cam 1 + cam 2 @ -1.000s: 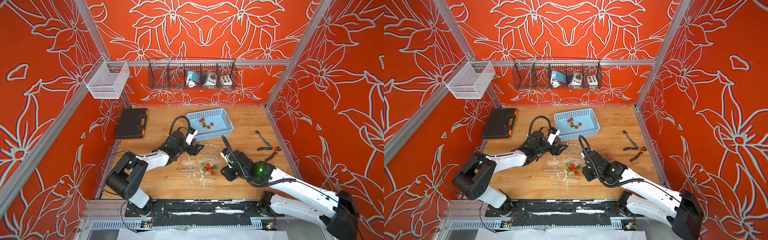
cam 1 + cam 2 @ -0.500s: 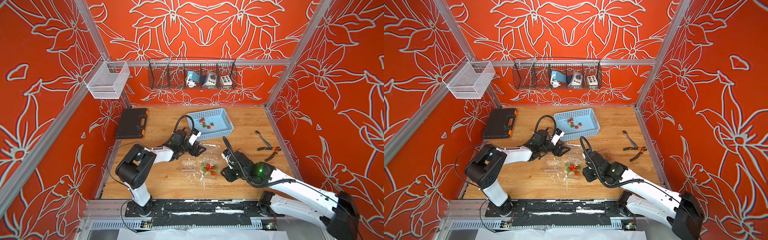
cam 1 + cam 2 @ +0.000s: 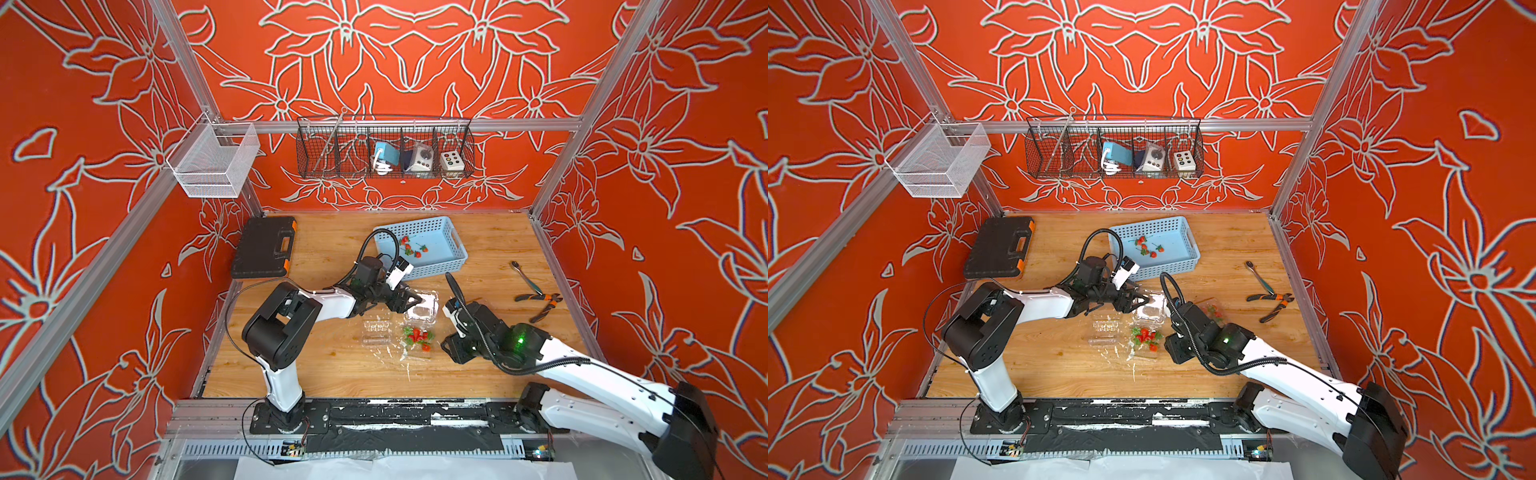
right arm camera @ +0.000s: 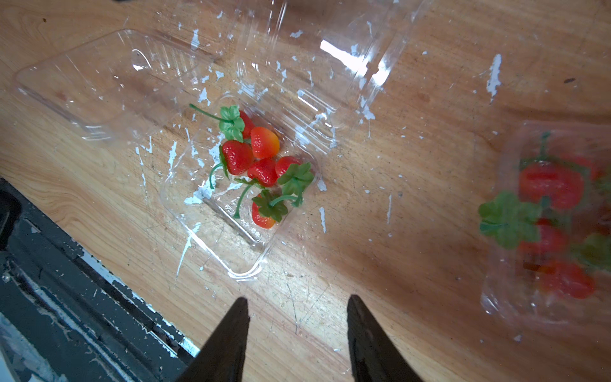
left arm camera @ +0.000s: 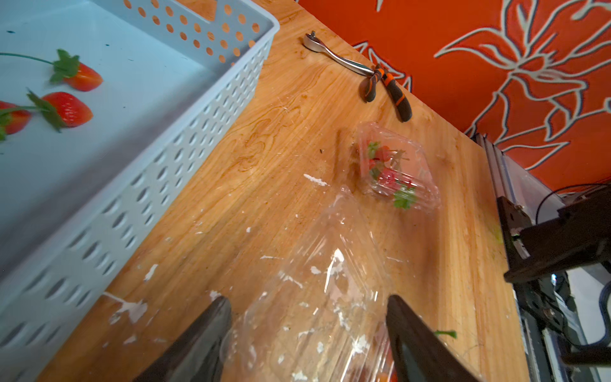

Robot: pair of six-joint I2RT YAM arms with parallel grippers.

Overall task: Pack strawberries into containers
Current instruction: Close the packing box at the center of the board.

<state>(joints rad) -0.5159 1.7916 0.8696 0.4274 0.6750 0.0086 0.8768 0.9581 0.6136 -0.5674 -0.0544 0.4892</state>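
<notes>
Several strawberries [image 4: 261,162] lie in an open clear container [image 4: 205,231] at the table's middle. Its raised lid [image 3: 424,305] stands between the fingers of my left gripper [image 5: 309,299]. The jaws are apart, one on each side of the lid and close to its edges. An empty open container [image 3: 376,332] lies to the left. A closed container [image 5: 393,168] with berries sits to the right, beside my right arm. My right gripper [image 4: 297,302] is open over bare wood just right of the filled container. More strawberries [image 3: 413,248] lie in the blue basket.
The light-blue basket [image 3: 449,253] sits behind my left gripper. A black tool case [image 3: 264,247] lies at the back left. Pliers [image 3: 540,301] and a ratchet wrench [image 3: 525,278] lie at the right. The black front rail [image 4: 66,297] runs near the filled container.
My left arm has swung right, from beside the empty container to the raised lid, and its jaws have narrowed a little. The right arm has hardly moved.
</notes>
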